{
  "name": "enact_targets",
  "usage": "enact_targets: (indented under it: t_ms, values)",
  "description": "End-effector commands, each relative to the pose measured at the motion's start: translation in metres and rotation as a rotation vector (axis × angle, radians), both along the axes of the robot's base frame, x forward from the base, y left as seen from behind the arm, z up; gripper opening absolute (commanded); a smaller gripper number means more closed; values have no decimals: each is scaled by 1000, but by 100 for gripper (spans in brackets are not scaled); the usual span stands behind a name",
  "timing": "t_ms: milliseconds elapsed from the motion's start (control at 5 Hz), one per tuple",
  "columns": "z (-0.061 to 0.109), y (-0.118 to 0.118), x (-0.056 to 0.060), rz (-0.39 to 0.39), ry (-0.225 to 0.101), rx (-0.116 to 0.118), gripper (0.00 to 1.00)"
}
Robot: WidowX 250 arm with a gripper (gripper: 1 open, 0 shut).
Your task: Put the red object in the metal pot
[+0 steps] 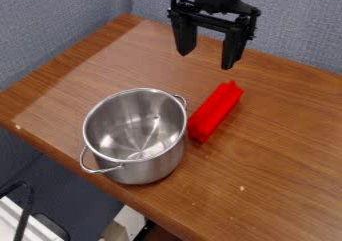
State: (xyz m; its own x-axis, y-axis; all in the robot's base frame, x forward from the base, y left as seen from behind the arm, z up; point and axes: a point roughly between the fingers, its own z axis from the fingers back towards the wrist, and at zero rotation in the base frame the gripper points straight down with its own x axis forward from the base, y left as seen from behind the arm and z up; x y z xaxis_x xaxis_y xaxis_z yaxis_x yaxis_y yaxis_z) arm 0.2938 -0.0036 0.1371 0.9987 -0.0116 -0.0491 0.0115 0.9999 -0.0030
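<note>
A bright red elongated block, the red object (214,111), lies flat on the wooden table just right of the metal pot (135,135). The shiny steel pot stands upright near the table's front edge, with nothing inside it and one loop handle showing at its front left. My black gripper (210,47) hangs above the table behind the red object, its two fingers spread apart and pointing down. Nothing is between the fingers, and they are clear of the red object.
The wooden table (80,80) runs diagonally, with its front edge close to the pot. A grey-blue fabric wall (54,15) stands behind it. Below the front edge, at lower left, dark frame parts (34,215) show.
</note>
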Motion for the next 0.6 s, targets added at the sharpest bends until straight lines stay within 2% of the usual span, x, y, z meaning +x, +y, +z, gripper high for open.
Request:
enact_targets:
  t_ms: [0, 400]
  values:
    - [-6, -1, 0, -1, 16, -1, 100]
    - [-36, -3, 16, -30, -32, 9, 100]
